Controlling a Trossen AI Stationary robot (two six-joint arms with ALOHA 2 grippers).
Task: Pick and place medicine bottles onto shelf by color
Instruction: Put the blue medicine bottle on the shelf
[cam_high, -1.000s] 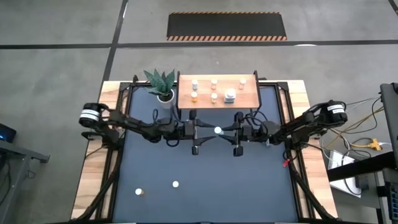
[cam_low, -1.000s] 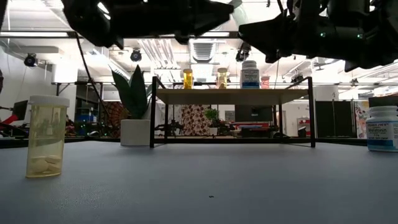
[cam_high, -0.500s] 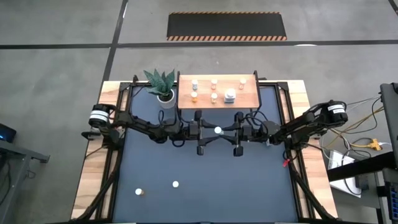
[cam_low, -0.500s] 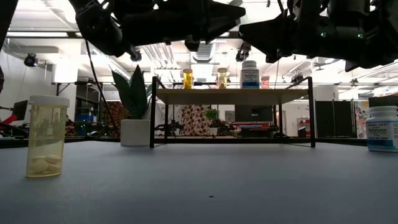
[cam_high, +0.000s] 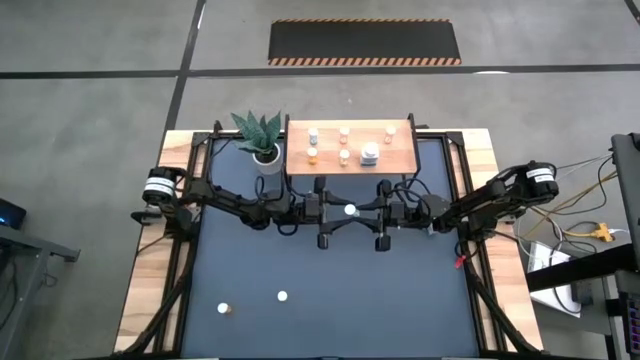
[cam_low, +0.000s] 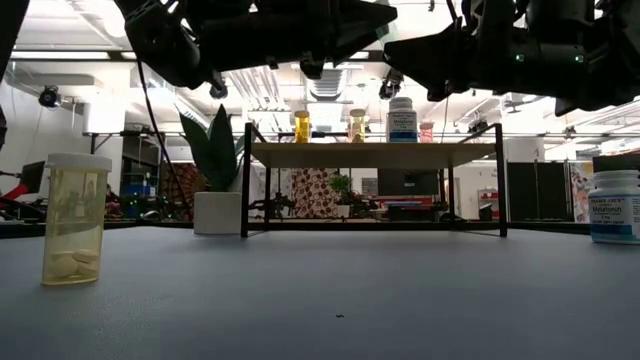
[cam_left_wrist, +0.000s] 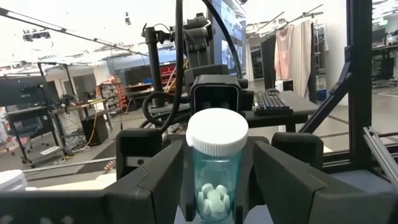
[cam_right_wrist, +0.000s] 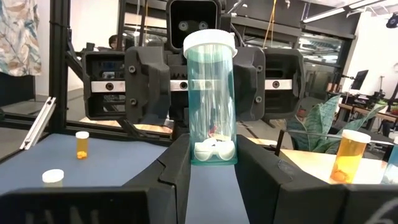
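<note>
Shelf (cam_high: 400, 155) at desk's (cam_high: 340, 320) far edge, plant pot (cam_high: 265, 158) beside it on left; two bottles (cam_high: 282, 296) near front-left; one bottle (cam_high: 350, 210) between claws mid-desk

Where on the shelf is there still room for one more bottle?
The shelf has bare wood along its right end, beside the big white bottle. Its left and middle are crowded with small bottles. The teal bottle sits between both end effectors.

Six bottles (cam_high: 343, 144) stand upright on the shelf (cam_high: 400, 159) (apparently sorted), two (cam_high: 282, 296) near the table's front edge.
</note>
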